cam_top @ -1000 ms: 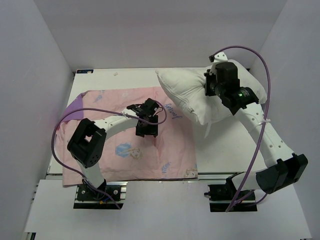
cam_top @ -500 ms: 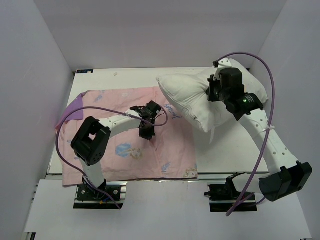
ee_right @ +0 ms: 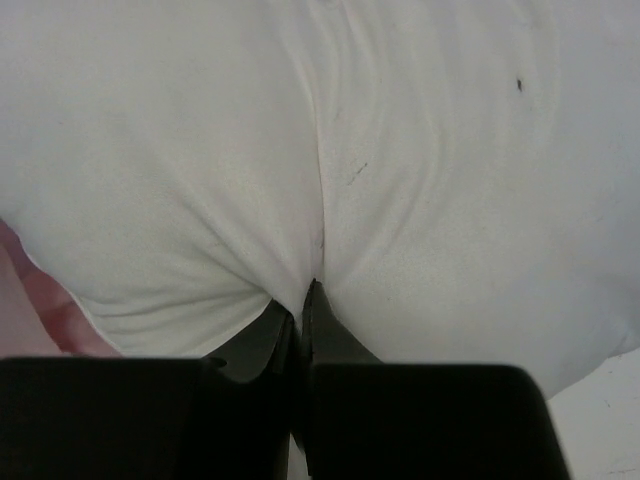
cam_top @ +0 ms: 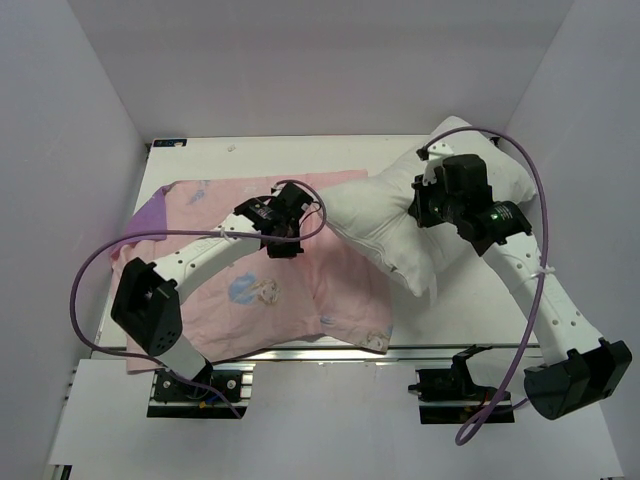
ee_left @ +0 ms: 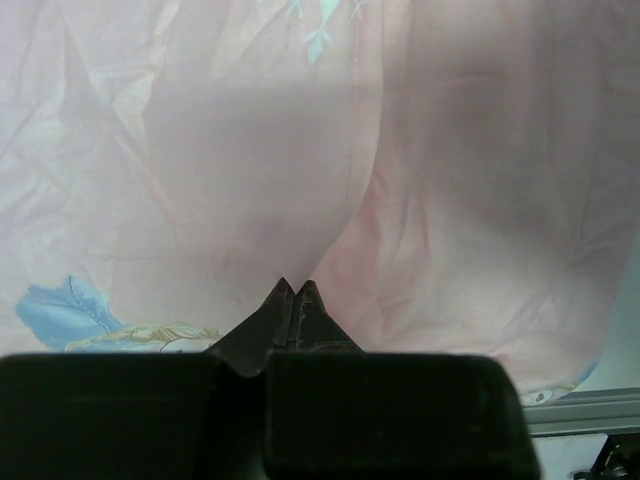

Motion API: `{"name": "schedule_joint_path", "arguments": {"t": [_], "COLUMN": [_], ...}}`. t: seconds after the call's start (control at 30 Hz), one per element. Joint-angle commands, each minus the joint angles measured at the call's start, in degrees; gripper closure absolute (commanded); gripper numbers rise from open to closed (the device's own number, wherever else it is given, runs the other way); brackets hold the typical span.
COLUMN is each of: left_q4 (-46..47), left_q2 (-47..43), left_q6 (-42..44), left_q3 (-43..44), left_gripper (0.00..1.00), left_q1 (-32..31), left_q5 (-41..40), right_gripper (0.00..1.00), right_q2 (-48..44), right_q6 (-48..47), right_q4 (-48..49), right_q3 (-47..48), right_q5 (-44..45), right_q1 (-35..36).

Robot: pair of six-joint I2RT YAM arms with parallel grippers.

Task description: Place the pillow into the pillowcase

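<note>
Your left gripper (ee_left: 296,292) is pinched closed on a fold of the pillowcase (cam_top: 240,295). Your right gripper (ee_right: 300,292) is clamped tight on the pillow (cam_top: 380,215), whose left end overlaps the pillowcase's far right edge, possibly at its opening.

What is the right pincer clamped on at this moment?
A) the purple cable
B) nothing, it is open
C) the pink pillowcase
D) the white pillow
D: the right pincer is shut, with a fold of the pillow bunched between its tips.
</note>
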Motion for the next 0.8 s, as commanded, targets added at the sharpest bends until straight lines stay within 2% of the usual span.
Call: {"name": "schedule_joint_path", "arguments": {"t": [0.0,0.27,0.37,0.47,0.5,0.6,0.67,0.77], "left_q4": [-4.5,-3.9,-3.0,-0.5,-0.7,-0.7,0.4,2.2], "left_q2": [-2.7,-6.7,-8.0,-9.6,-9.9,-11.2,-13.2,-15.7], "left_q6": [-3.5,-5.6,-6.2,-6.0,-6.1,-6.5,-6.5,-7.1], "left_q3": [2.2,1.8,0.9,-1.1,-1.3,-1.9,-3.5,-6.1], "left_gripper": [1.00,1.00,1.00,1.00,1.00,1.00,1.00,1.00], "left_q1": [-0.2,-0.2,-0.2,-0.2,-0.2,-0.3,-0.4,-0.6], "left_q5": [-3.3,-1.9,-0.8,1.5,1.6,2.0,3.7,5.0], "right_gripper": [1.00,1.00,1.00,1.00,1.00,1.00,1.00,1.00], "right_q2": [-2.4,-3.3,-1.6,1.5,3.3,9.4,14.2,18.2], "right_q6": [-1.8,-9.9,-11.5,-11.6,-11.4,-8.0,-3.4,1.9], "right_q4": [-2.0,-6.1,-5.3,-2.2,1.0,4.1,6.2,11.7], "right_q3": [-0.3,-6.8,-7.6,-6.2,-5.5,0.4,6.3,11.0], "right_q5": [-4.5,-8.9,-9.3,-6.1,-3.2,-1.4,4.9,7.3], "right_q1": [-0.2,1.3,4.2,10.9,14.8,18.7,19.7,20.1]}}
